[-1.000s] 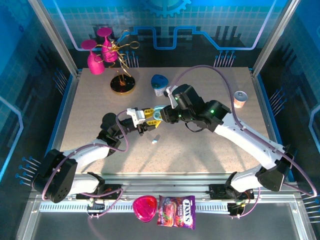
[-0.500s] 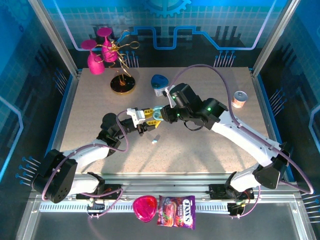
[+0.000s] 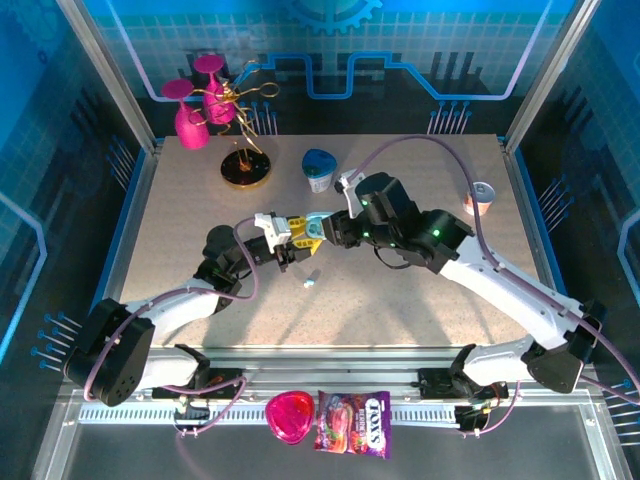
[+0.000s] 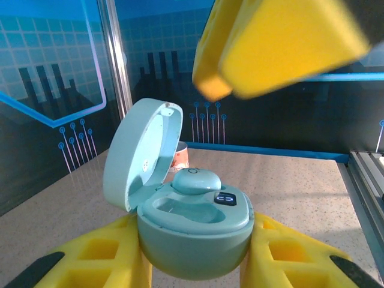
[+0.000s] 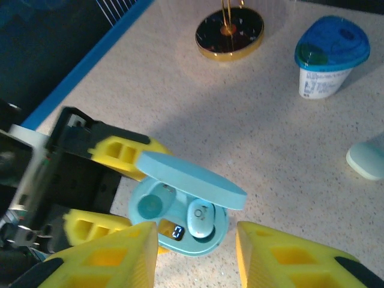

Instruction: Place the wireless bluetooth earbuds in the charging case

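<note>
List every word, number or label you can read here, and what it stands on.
"FOX'S": on the purple candy bag by the near rail.
Lit display on the charging case: digits too blurred to read.
Print on the blue-lidded cup: too blurred.
Label on the small can: too small.

Blue-lidded cup [image 3: 319, 168] just beyond the right gripper [image 3: 323, 234], gold-based stand [image 3: 245, 170] beyond-left of it, small can [image 3: 481, 198] well right.

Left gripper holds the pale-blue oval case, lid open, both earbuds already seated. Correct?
No: one small pale-blue earbud is seated; the second socket is empty (right wrist view). The left gripper does hold the pale-blue oval plastic case, lid open.
</note>
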Action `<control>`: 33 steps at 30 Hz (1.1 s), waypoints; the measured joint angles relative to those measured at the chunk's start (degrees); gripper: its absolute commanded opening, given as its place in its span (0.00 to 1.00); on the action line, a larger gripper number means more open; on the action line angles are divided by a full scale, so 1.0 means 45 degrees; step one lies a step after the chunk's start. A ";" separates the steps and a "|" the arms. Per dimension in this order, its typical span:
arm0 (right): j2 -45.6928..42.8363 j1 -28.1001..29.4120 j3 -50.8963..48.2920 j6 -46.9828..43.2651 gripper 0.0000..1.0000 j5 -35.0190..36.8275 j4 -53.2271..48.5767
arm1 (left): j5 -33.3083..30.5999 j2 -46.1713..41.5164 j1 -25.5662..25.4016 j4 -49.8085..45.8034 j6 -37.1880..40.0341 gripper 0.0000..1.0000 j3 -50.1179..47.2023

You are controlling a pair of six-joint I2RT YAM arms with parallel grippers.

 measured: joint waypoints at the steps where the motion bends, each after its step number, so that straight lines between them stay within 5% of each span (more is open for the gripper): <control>1: -0.0039 0.0000 0.0000 0.0005 0.39 0.0000 0.0121 | -0.0053 -0.0010 0.0000 -0.0097 0.0000 0.31 0.0005; 33: 0.1277 0.0000 0.0117 0.0291 0.28 -0.0136 0.0185 | -0.0432 -0.0534 0.0000 -0.0831 -0.0665 0.31 0.0126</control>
